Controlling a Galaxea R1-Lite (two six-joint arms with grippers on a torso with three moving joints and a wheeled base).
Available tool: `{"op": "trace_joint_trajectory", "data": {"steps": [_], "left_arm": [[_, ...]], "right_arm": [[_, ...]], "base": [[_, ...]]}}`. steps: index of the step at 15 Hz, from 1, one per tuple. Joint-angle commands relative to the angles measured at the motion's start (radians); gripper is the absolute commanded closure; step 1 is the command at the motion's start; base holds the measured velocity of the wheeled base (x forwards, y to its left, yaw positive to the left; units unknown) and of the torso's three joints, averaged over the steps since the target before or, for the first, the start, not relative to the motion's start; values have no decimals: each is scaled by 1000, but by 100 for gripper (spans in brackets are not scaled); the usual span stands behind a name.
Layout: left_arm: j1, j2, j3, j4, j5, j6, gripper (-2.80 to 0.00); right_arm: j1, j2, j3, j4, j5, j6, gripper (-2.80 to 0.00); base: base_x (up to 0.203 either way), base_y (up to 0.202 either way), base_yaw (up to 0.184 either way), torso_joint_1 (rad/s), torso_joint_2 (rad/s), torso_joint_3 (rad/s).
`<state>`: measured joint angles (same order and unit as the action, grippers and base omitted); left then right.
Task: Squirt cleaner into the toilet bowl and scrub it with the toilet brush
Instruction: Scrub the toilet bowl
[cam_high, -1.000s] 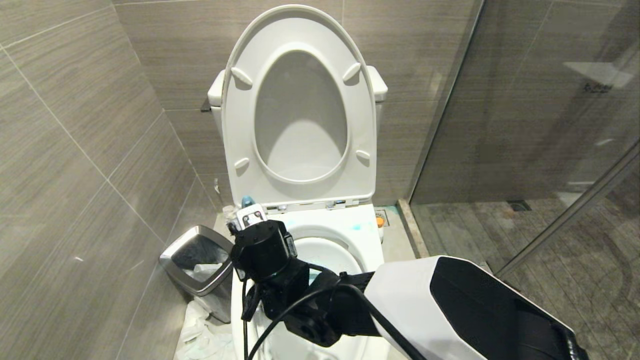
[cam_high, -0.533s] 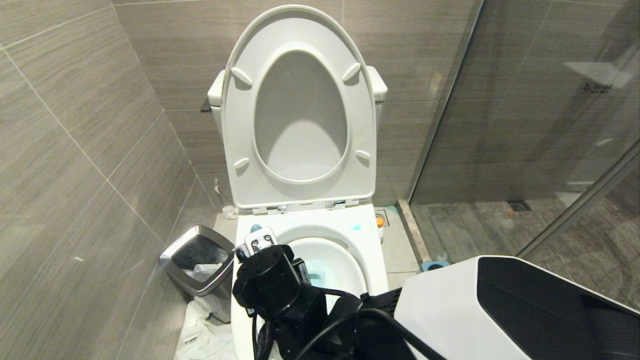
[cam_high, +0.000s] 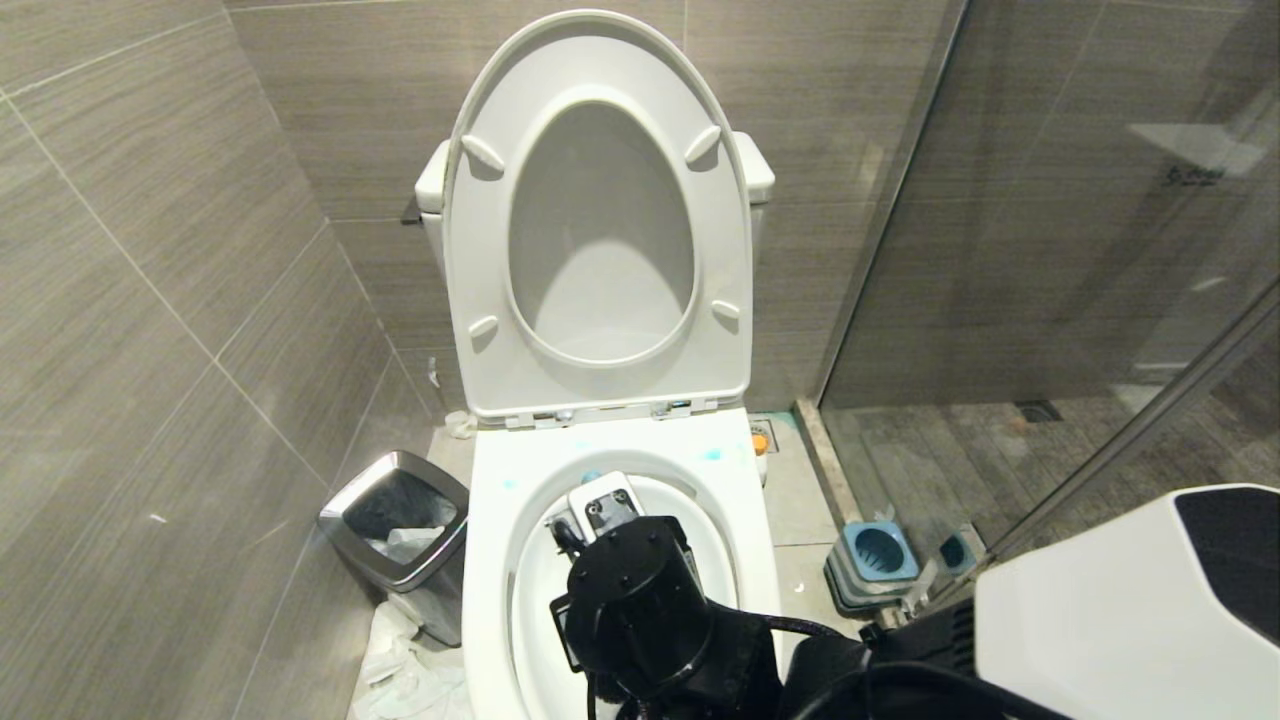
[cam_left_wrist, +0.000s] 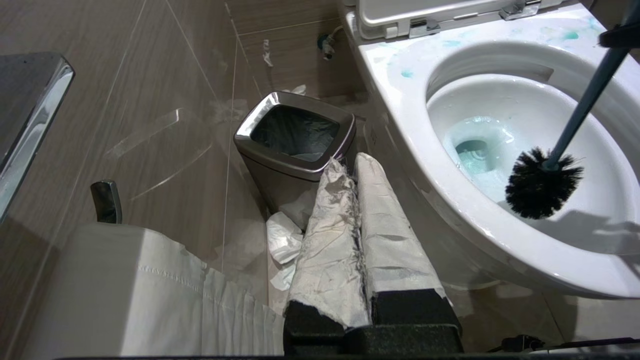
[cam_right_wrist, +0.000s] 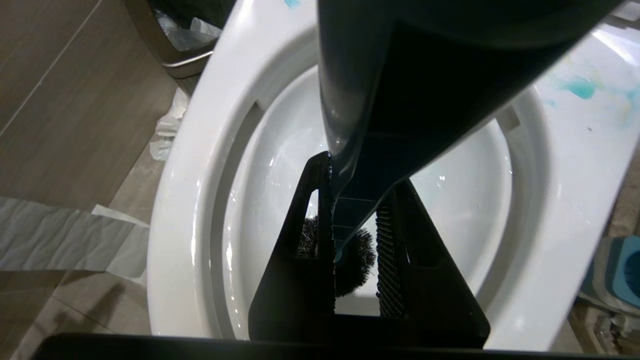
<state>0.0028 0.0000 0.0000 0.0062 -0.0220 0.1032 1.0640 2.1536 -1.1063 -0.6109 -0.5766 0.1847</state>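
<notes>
The white toilet bowl (cam_high: 490, 560) stands with seat and lid raised. My right gripper (cam_right_wrist: 357, 200) hangs over the middle of the bowl, shut on the dark teal handle (cam_right_wrist: 400, 100) of the toilet brush. The black bristle head (cam_left_wrist: 544, 183) sits low inside the bowl against the near wall. From the head view only the handle's tip (cam_high: 590, 478) shows above the right gripper (cam_high: 600, 505). Turquoise cleaner tints the water (cam_left_wrist: 475, 150) and dots the rim (cam_right_wrist: 580, 87). My left gripper (cam_left_wrist: 352, 165), its fingers wrapped in white tape, is shut and empty, parked low beside the bowl.
A steel-rimmed waste bin (cam_high: 395, 530) stands left of the toilet with crumpled paper (cam_high: 400, 660) on the floor beside it. The blue brush holder (cam_high: 875, 560) sits on the floor to the right, by the glass shower partition (cam_high: 1000, 300). Tiled walls close in on the left and behind.
My right arm has swung right, from the bowl's left rim to over its middle, carrying the brush across the bowl. The forearm no longer hides the brush holder. The left arm has not moved.
</notes>
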Motion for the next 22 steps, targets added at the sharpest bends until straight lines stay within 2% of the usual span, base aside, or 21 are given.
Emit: {"op": "trace_joint_trajectory", "data": {"steps": [1, 6, 10, 14, 18, 22], "left_arm": [[0, 2, 0, 1, -3, 3, 0], [0, 2, 0, 1, -3, 3, 0], [-1, 2, 0, 1, -6, 4, 0], [0, 2, 0, 1, -15, 33, 0], [0, 2, 0, 0, -15, 33, 0], [0, 2, 0, 1, -16, 33, 0]], "right_arm": [[-2, -86, 88, -20, -5, 2, 0], [-55, -167, 171, -23, -13, 2, 0], [-130, -181, 174, -23, -26, 0, 0], [-187, -134, 143, -62, -23, -12, 0], [-225, -4, 20, -139, -24, -56, 0], [-242, 124, -187, -144, -46, -69, 0]], "base": [[0, 0, 0, 0, 0, 0], [0, 0, 0, 0, 0, 0], [0, 0, 0, 0, 0, 0], [0, 0, 0, 0, 0, 0], [0, 0, 0, 0, 0, 0], [0, 0, 0, 0, 0, 0]]}}
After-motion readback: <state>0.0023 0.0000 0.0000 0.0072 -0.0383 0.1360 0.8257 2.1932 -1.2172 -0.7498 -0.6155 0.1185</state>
